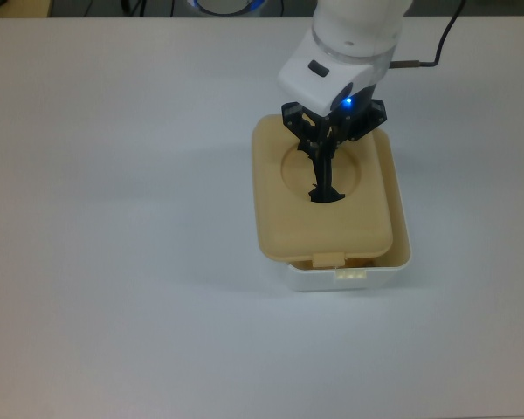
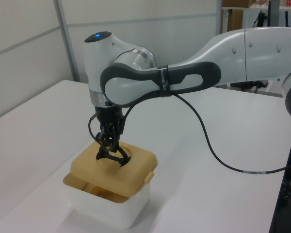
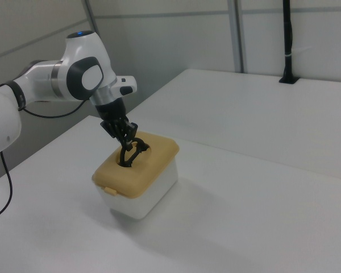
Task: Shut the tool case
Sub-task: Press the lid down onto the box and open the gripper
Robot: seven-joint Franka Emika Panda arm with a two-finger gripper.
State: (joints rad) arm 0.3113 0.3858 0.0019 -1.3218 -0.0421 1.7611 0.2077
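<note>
On the white table, my gripper is clamped on the tan lid's black handle, lid nearly over the white tub, offset toward the top view's left

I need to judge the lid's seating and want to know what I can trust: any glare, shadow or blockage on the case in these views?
Top view: even light, no glare on the lid; the gripper and wrist hide its far edge. Left view: the front gap above the tub lies in shadow. Right view: soft shadow on the table; lid edge shows plainly.
</note>
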